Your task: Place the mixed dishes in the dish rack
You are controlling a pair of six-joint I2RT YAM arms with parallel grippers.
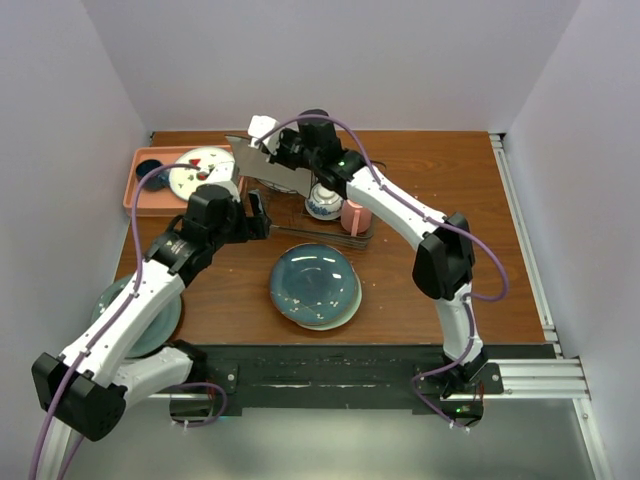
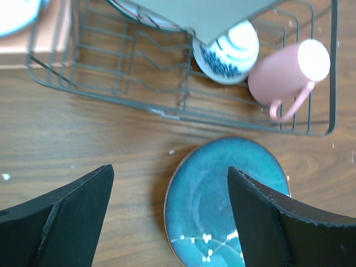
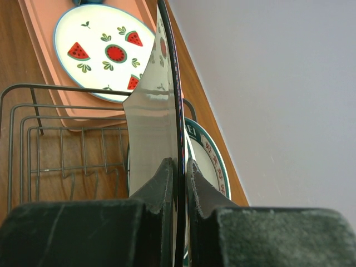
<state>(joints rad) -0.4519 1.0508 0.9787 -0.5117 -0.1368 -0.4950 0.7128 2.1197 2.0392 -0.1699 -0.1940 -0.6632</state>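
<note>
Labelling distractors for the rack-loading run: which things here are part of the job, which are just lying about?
Job: dish rack, white square plate in the right gripper, lettered-rim plate, patterned bowl, pink mug, pale green plate, probably the blue plate.
Lying about: salmon tray, watermelon plate, dark blue cup.
</note>
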